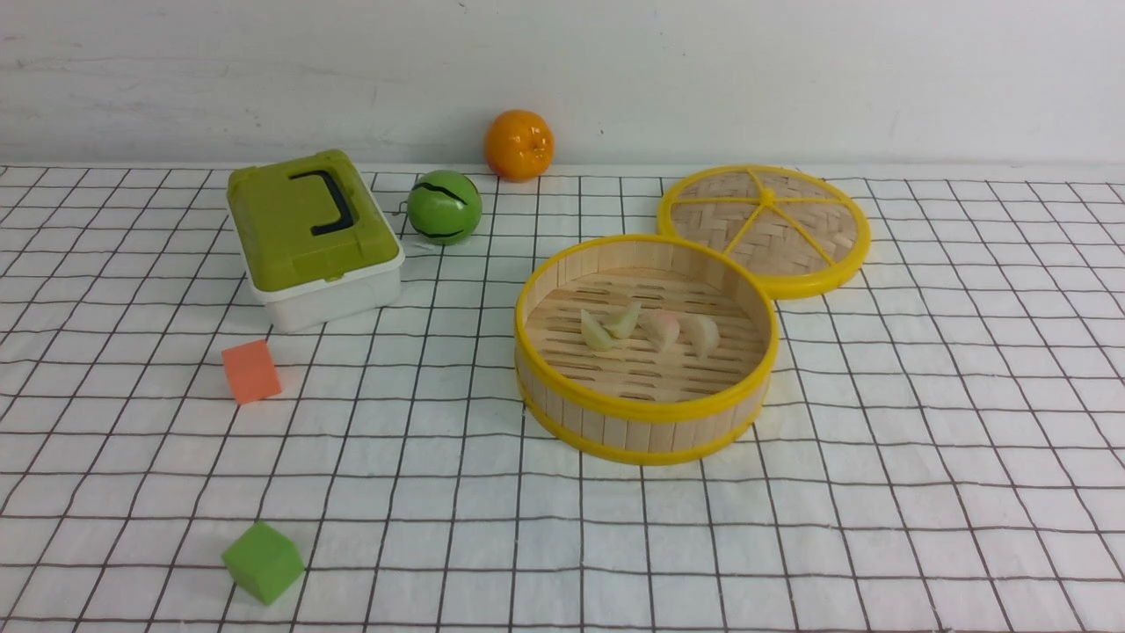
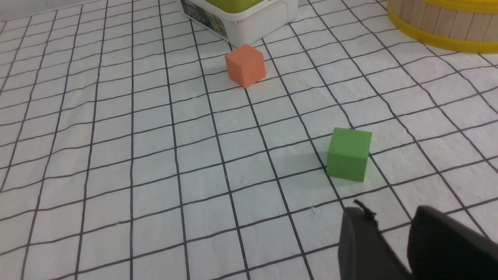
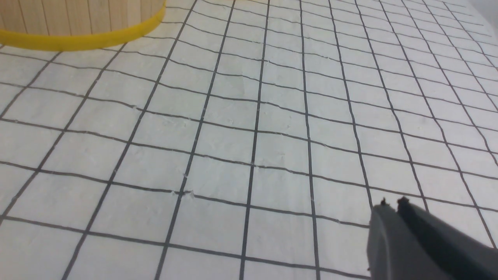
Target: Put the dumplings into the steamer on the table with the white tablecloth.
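The steamer (image 1: 646, 410), a round bamboo basket with yellow rims, stands on the white tablecloth (image 1: 923, 440) right of centre. Several dumplings lie on its slatted floor: two pale green ones (image 1: 598, 333) and two pinkish ones (image 1: 703, 335). Neither gripper shows in the front view. In the left wrist view my left gripper (image 2: 387, 217) hangs open over bare cloth near the green cube (image 2: 349, 154), with nothing between its fingers. My right gripper (image 3: 393, 204) is shut and empty above bare cloth, apart from the steamer's wall (image 3: 78, 27).
The woven lid (image 1: 765, 227) lies behind the steamer at its right. A green-lidded white box (image 1: 312, 237), a green ball (image 1: 444, 207) and an orange (image 1: 518, 144) sit at the back left. An orange cube (image 1: 251, 371) and a green cube (image 1: 263, 562) lie front left.
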